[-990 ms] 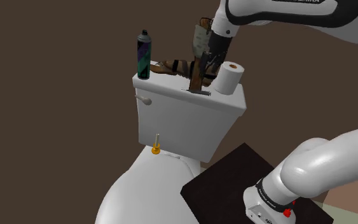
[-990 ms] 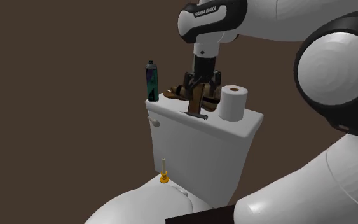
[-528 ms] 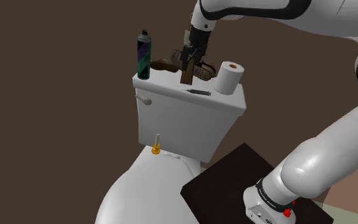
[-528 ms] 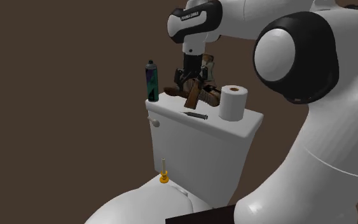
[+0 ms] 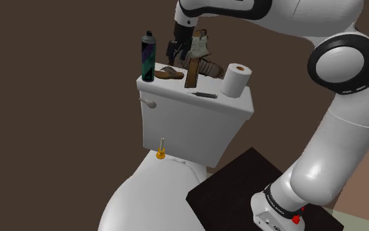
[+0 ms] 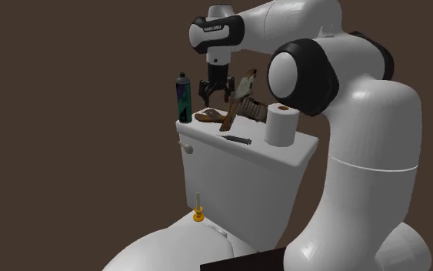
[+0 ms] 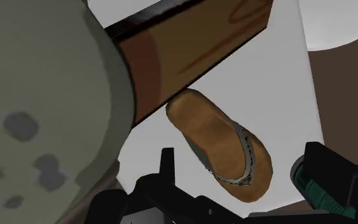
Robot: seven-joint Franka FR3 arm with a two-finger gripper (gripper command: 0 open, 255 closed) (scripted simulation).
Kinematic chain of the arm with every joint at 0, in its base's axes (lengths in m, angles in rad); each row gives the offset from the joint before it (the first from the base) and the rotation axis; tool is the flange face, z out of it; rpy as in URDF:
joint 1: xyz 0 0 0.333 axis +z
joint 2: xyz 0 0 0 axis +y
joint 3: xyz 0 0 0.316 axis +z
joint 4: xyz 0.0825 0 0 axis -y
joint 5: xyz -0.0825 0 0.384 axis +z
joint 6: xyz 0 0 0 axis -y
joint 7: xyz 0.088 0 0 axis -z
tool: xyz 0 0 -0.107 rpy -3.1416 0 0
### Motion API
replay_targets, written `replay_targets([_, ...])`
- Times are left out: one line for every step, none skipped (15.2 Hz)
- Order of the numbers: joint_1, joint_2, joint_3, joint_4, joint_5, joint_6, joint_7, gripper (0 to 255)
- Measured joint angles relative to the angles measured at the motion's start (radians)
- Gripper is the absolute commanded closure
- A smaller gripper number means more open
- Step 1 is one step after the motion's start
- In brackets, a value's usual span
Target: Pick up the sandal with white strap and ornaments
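My arm (image 5: 337,131) has swung round since a second ago. Its elbow now stands tall at the shoulder view's right and the forearm reaches back across the top. This has carried my end effector (image 6: 214,95) away from the toilet roll (image 5: 235,79) and toward the spray can (image 5: 149,58). The white toilet (image 5: 143,203) and its tank (image 5: 196,125) stand against a plain brown wall (image 5: 58,98), with my black stand (image 5: 235,187) beside the bowl. On the tank's lid, the tall brown-soled shoe (image 5: 191,72) that my fingers were at a second ago now leans on end by itself. It is further back from the dark pen-like thing (image 5: 204,96) than it was. Its mottled grey-green upper crowds the wrist view, close to the camera. The roll and the can stand upright where they were. In the second exterior view my fingers stand apart and grip nothing. The sandal (image 7: 219,143), tan with a pale ornamented strap, lies flat on the lid between the can and the leaning shoe, just under my end effector and untouched. One end of it comes close to the shoe's sole in the wrist view. A small orange thing (image 5: 160,155) sits on the bowl below the tank, and I cannot make out what it is.
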Motion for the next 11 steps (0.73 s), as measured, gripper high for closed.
replay_targets([0.010,0.051,0.004,0.073,-0.011,-0.020,0.001,0])
replay_targets([0.017,0.098,0.006,0.136,-0.021,-0.032,-0.003,0])
replay_targets([0.026,0.156,0.007,0.221,-0.031,-0.056,-0.009,0])
replay_targets([0.034,0.204,0.008,0.290,-0.040,-0.075,-0.013,0])
replay_targets([0.038,0.223,0.008,0.313,-0.044,-0.078,-0.014,0])
replay_targets([0.038,0.231,0.008,0.318,-0.045,-0.073,-0.017,0])
replay_targets([0.038,0.234,0.008,0.310,-0.046,-0.063,-0.017,0])
replay_targets([0.036,0.227,0.008,0.285,-0.045,-0.044,-0.018,0])
replay_targets([0.035,0.225,0.008,0.270,-0.045,-0.031,-0.018,0])
replay_targets([0.034,0.222,0.008,0.254,-0.045,-0.018,-0.018,0])
replay_targets([0.035,0.222,0.008,0.240,-0.045,-0.004,-0.017,0])
